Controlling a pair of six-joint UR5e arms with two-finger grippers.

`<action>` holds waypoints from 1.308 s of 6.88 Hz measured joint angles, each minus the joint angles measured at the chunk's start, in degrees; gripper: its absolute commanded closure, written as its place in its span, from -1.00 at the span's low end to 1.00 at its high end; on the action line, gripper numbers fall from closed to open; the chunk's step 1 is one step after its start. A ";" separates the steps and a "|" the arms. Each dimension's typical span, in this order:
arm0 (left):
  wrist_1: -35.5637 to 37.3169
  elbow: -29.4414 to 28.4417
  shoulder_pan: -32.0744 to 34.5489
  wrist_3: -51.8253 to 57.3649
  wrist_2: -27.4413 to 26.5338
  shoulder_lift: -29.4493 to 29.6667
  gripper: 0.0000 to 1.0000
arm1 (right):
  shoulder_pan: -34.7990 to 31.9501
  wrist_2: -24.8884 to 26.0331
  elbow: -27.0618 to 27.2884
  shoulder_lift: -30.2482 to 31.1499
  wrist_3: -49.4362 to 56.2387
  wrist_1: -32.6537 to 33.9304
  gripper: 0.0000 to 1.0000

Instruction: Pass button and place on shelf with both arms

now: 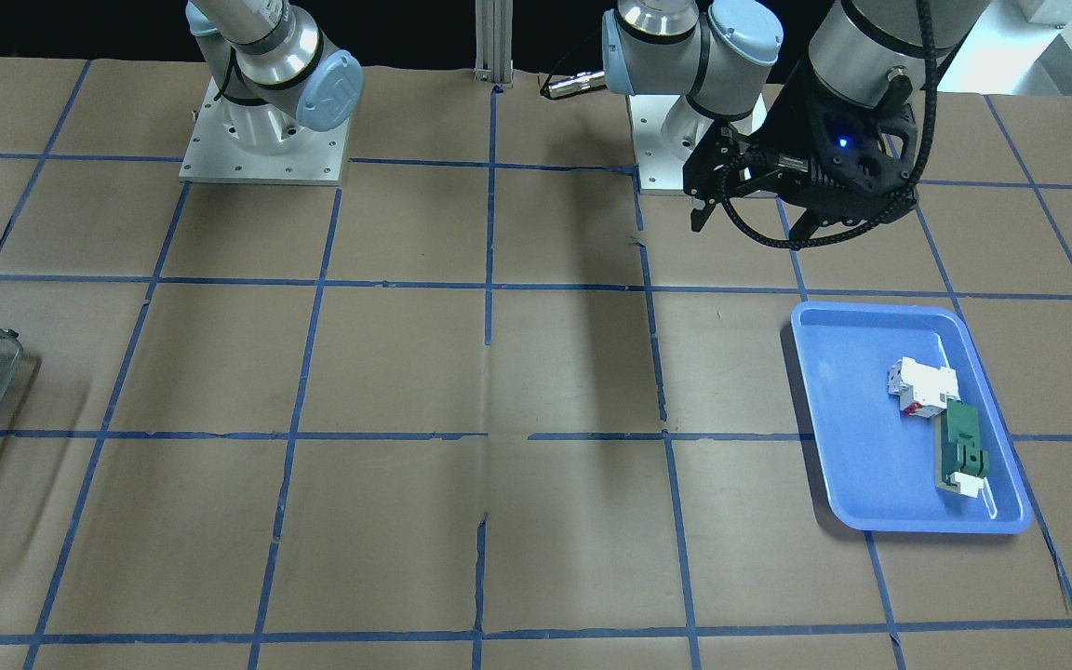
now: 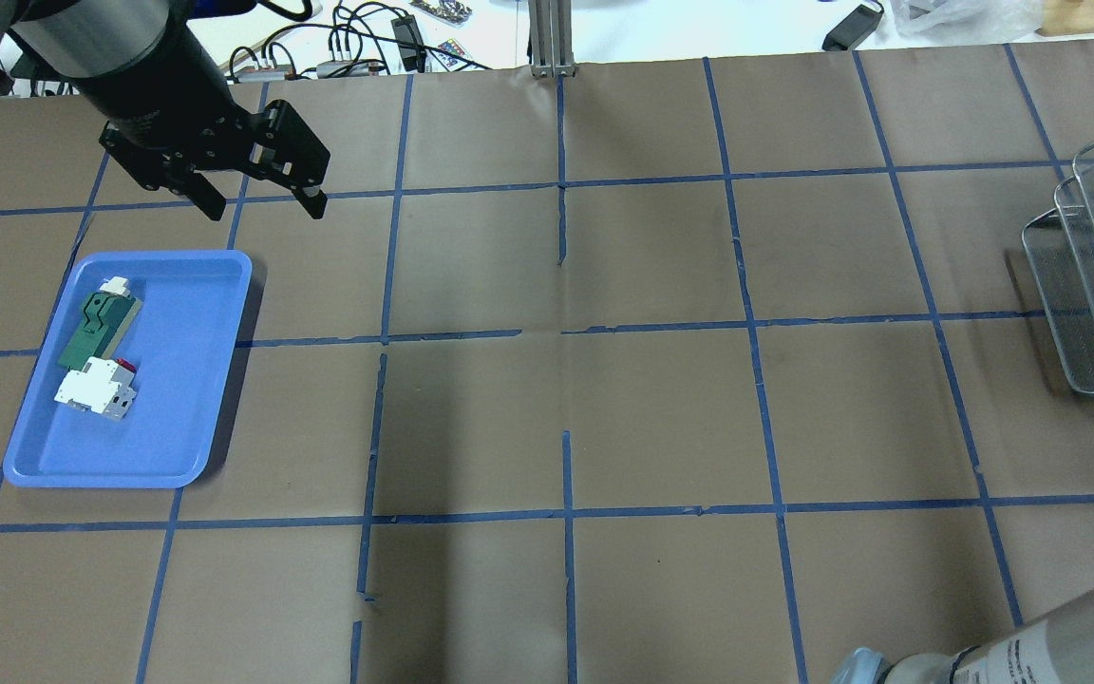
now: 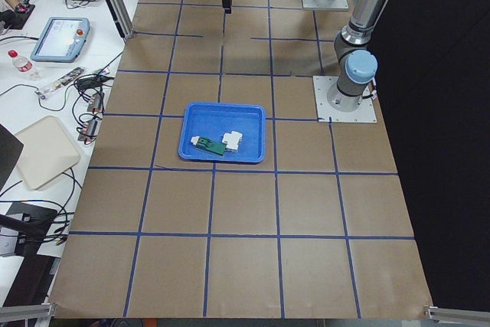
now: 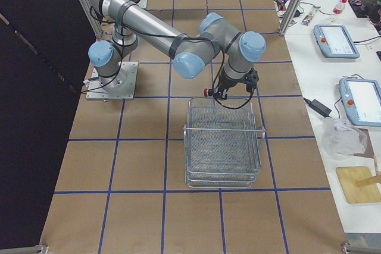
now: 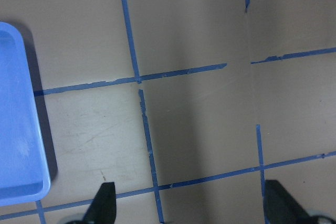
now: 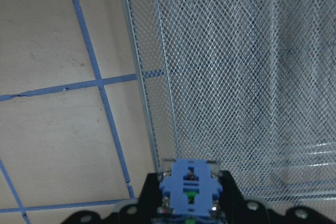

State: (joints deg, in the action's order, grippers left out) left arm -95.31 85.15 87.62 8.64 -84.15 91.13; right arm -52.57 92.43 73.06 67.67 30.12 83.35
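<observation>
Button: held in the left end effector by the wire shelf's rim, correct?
No. The button is in the right end effector, not the left. The exterior right view shows it held by the rim of the wire shelf. The left end effector hangs open and empty near the blue tray.

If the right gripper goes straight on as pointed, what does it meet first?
Likely the top mesh of the shelf, just inside its rim; the held button would touch first. Depth unclear.

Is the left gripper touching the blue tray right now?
Apart. In the overhead view the left gripper sits beyond the blue tray, with bare paper showing between them.
</observation>
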 measured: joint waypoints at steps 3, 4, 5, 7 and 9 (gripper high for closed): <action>1.05 3.11 -0.41 -0.19 -0.90 -1.30 -1.00 | 0.00 2.13 0.32 -2.48 3.75 2.64 -0.62; 1.25 3.25 -0.42 -0.02 -1.90 -1.35 -1.00 | 0.01 2.14 0.33 -3.08 3.85 2.71 -1.00; 1.36 3.15 -0.27 0.26 -4.16 -1.11 -1.00 | 0.01 2.23 0.33 -3.44 3.88 2.72 -1.00; 1.51 2.95 0.04 0.35 -7.42 -0.72 -1.00 | 0.01 2.36 0.24 -3.38 3.90 2.68 -1.00; 1.53 2.28 0.09 0.28 -7.75 -0.39 -1.00 | -0.49 2.04 -0.19 -1.34 3.93 2.04 -1.00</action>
State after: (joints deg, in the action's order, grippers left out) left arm -93.78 87.43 87.71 8.92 -91.90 90.73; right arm -53.06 94.47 72.87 66.33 34.05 85.39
